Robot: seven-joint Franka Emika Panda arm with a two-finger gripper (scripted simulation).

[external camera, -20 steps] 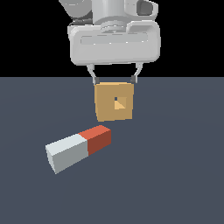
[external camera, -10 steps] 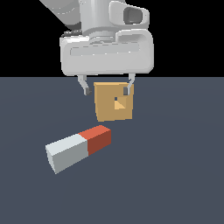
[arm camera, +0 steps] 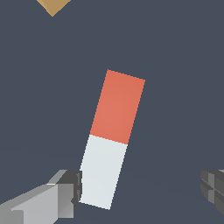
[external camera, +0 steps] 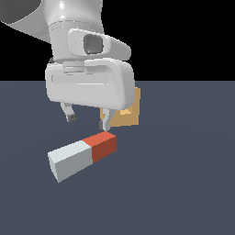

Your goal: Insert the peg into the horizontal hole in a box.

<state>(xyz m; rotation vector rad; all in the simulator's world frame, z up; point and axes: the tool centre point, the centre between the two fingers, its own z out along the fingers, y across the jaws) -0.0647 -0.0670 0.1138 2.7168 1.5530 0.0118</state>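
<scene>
I see claw point(external camera: 88, 121) spread wide, grasping nothing, above peg point(external camera: 82, 156) | peg flat on bench point(external camera: 183, 183), red half toward box point(external camera: 130, 111) | box far, mostly hidden behind claw

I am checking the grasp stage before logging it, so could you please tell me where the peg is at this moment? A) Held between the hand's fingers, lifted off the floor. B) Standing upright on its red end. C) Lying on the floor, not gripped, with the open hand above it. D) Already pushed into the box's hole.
C: the peg lies flat on the floor, and the hand hangs open above it with fingers apart.
</scene>
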